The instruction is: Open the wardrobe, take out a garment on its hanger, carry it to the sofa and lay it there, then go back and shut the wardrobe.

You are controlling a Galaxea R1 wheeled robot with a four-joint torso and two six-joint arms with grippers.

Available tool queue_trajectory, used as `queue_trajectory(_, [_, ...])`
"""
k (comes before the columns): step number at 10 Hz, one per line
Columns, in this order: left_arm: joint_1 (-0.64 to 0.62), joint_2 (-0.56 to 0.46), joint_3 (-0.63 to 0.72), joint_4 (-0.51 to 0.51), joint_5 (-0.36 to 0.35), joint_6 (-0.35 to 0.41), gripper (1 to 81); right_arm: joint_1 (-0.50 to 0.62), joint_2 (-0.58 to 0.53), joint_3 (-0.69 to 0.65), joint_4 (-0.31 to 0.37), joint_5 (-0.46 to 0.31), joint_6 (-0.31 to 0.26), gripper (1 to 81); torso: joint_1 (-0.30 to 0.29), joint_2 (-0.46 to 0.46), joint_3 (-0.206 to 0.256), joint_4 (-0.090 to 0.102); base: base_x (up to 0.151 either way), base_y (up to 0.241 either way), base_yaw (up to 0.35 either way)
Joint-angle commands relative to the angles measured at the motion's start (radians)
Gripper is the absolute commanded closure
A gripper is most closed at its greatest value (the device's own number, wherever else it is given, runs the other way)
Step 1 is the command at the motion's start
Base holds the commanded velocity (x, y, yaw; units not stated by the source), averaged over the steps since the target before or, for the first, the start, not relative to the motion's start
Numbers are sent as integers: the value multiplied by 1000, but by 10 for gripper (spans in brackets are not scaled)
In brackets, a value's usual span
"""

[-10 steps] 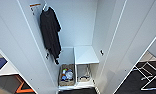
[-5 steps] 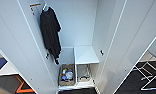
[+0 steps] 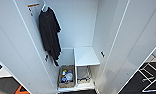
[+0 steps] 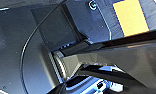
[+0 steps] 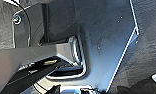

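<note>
The white wardrobe [image 3: 79,27] stands open in front of me in the head view, its left door [image 3: 16,50] and right door [image 3: 134,50] both swung wide. A plain dark shirt [image 3: 49,35] hangs inside at the upper left on a white hanger [image 3: 44,8]. To its right the hanging space is bare down to a white shelf [image 3: 86,56]. Both wrist views show dark parts of my own body close up.
A brown box [image 3: 67,76] with small coloured items sits on the wardrobe floor under the shirt. A white wire frame [image 3: 151,75] stands on the dark floor at the right. Something orange [image 3: 21,90] lies low at the left.
</note>
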Motion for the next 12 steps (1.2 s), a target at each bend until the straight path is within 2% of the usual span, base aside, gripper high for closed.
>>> queue_trajectory(1, [-10,6,8,-4,27,6,10,4,2,3,2,-64,-2,10,0,0,0,0,92,0,0])
queue_trajectory(2, [-8,6,8,-4,27,6,10,3,2,3,2,-64,-2,10,0,0,0,0,91,0,0])
queue_trajectory(5, [-8,6,8,-4,26,6,10,0,2,3,2,-64,-4,10,1,0,64,0,55,0,0])
queue_trajectory(8, [-7,6,8,-4,27,6,10,0,2,3,2,-64,-2,10,1,0,168,0,0,0,0])
queue_trajectory(9, [-8,6,8,-4,29,4,10,3,2,3,2,-64,-2,10,0,0,117,0,0,0,0])
queue_trajectory(11, [-5,-7,8,-10,35,-7,10,6,2,3,2,-64,-2,10,0,-1,146,0,0,0,0])
queue_trajectory(12, [-3,-14,2,-41,35,-19,10,7,4,3,0,-64,-4,10,0,-1,154,97,0,0,0])
